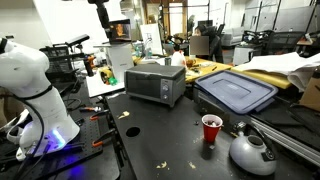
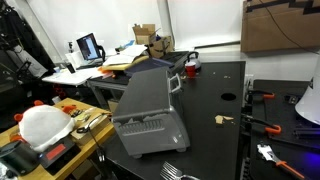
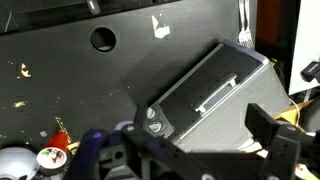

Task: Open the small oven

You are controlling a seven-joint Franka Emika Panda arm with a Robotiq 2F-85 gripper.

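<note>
- The black table (image 1: 150, 125) is left bare in front of the oven door.
- The small oven (image 1: 155, 83) is set near the table's far edge, door shut, just beside a blue bin (image 1: 235, 93).
- The gripper (image 3: 200, 160) is held above the oven, jaws spread wide and empty.
- A red cup (image 1: 211, 128) is placed well apart.

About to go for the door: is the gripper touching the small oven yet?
Apart. In an exterior view the gripper hangs well above the small oven and off to one side, with open background between them.

The small oven (image 1: 155, 84) stands on the table (image 1: 160, 135) beside the lidded bin (image 1: 236, 93), a cup (image 1: 211, 129) before it.
</note>
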